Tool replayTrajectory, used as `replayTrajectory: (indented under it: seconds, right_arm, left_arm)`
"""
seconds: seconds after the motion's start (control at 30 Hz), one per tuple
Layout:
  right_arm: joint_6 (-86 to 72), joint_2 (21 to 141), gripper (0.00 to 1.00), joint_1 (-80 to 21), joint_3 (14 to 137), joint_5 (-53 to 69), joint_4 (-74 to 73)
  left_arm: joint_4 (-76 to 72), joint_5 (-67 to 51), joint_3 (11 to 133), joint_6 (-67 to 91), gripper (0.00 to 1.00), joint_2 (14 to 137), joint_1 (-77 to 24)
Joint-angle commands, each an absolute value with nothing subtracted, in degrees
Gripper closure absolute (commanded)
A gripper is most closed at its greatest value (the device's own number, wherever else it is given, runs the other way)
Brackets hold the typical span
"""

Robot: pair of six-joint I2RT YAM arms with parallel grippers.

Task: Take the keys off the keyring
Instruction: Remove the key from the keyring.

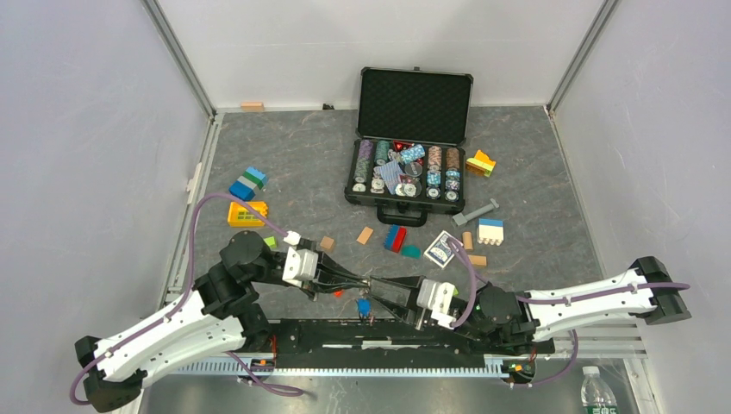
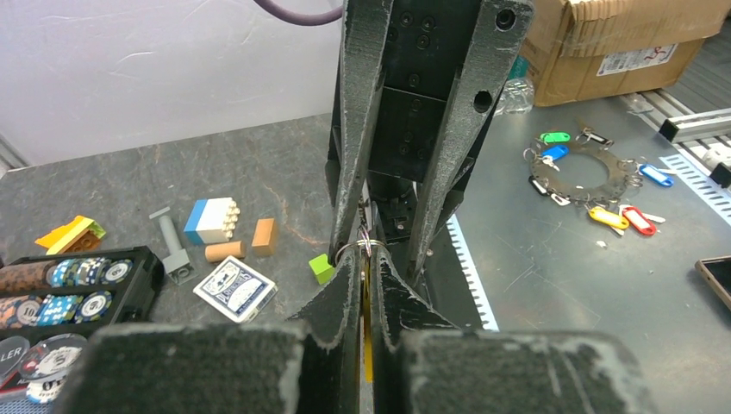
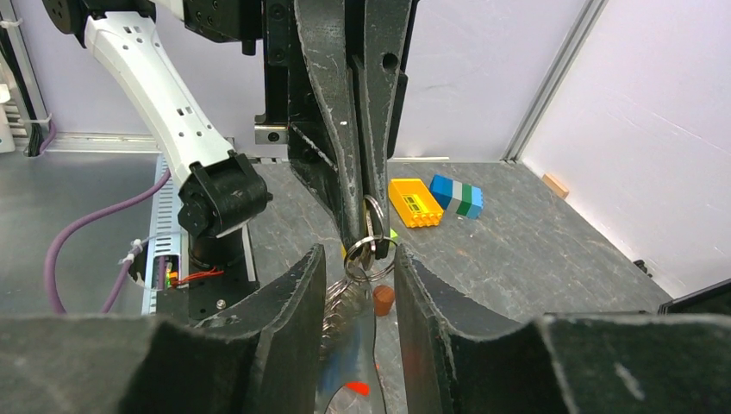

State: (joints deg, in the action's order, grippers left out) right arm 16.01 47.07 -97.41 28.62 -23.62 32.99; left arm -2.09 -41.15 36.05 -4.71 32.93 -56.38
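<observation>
Arms tip-to-tip (both raised) — keyring between

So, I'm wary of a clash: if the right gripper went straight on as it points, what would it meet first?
Likely the keyring, just ahead between its open jaws, then the left gripper pinching it; depth is unclear.

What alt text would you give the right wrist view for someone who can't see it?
The left tool, entering from the top, pinches the keyring, which hangs between the open fingers of the right tool; blurred keys dangle below. Behind, a yellow block and a blue-green block lie on the table.
</observation>
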Motion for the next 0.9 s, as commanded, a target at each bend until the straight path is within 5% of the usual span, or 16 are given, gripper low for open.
replayTrajectory:
  seconds: [0.0, 0.7, 0.87]
  right_arm:
    - [15.0, 45.2, 0.6, -97.6, 27.7, -24.1, 34.5]
    - [15.2, 48.9, 0.68, -97.5, 28.0, -27.3, 39.6]
    - [15.3, 49.6, 0.76, -97.5, 28.2, -30.2, 40.7]
  left_arm:
    - [-2.8, -38.1, 38.8, -7.6, 0.98, 31.7, -56.5]
    - [-2.5, -38.1, 39.2, -7.6, 0.98, 32.2, -56.5]
    - [-2.5, -38.2, 39.2, -7.5, 0.98, 32.2, -56.5]
